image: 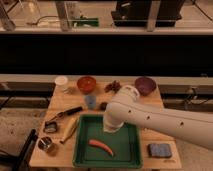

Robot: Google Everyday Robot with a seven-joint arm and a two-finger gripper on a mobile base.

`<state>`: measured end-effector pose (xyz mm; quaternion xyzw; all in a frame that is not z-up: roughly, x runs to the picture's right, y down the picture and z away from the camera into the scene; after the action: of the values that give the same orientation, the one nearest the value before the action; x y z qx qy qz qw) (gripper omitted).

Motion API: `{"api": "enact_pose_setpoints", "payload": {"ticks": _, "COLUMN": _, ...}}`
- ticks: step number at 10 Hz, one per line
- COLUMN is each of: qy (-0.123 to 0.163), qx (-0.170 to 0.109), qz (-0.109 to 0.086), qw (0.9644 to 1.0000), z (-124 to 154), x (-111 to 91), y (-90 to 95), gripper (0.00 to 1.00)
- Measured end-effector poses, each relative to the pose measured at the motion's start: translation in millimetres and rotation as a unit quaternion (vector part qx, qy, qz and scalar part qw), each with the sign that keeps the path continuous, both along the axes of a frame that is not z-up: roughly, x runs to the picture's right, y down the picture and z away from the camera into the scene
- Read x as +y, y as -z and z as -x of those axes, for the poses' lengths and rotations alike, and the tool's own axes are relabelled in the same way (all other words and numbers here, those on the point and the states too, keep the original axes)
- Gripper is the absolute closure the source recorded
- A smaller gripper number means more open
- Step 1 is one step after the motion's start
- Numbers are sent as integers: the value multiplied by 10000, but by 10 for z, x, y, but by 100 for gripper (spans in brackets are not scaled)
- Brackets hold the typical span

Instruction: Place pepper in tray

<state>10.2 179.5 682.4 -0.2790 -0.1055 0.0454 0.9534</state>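
Note:
The orange-red pepper (101, 146) lies on the floor of the green tray (126, 150), towards its front left. My white arm reaches in from the right. My gripper (111, 128) points down over the tray's back middle, a little above and behind the pepper, apart from it. The arm's end covers the fingers.
On the wooden table (150, 107) stand a white cup (61, 80), a red bowl (86, 83), a purple bowl (145, 85) and a blue cup (90, 101). A pale vegetable (70, 129), a black-handled tool (65, 114) and a metal cup (46, 144) lie left of the tray, a blue-grey sponge (160, 150) right of it.

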Motion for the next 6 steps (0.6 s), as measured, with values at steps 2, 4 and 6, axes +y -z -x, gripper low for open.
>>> {"api": "enact_pose_setpoints", "payload": {"ticks": 2, "qy": -38, "qx": 14, "qz": 18, "qw": 10000, "z": 50, "x": 6, "y": -33, "gripper": 100}}
{"api": "enact_pose_setpoints", "payload": {"ticks": 4, "qy": -68, "qx": 28, "qz": 42, "qw": 10000, "z": 168, "x": 27, "y": -61, "gripper": 100}}
{"api": "enact_pose_setpoints", "payload": {"ticks": 6, "qy": -102, "qx": 57, "qz": 59, "qw": 9999, "z": 81, "x": 50, "y": -95, "gripper": 100}}
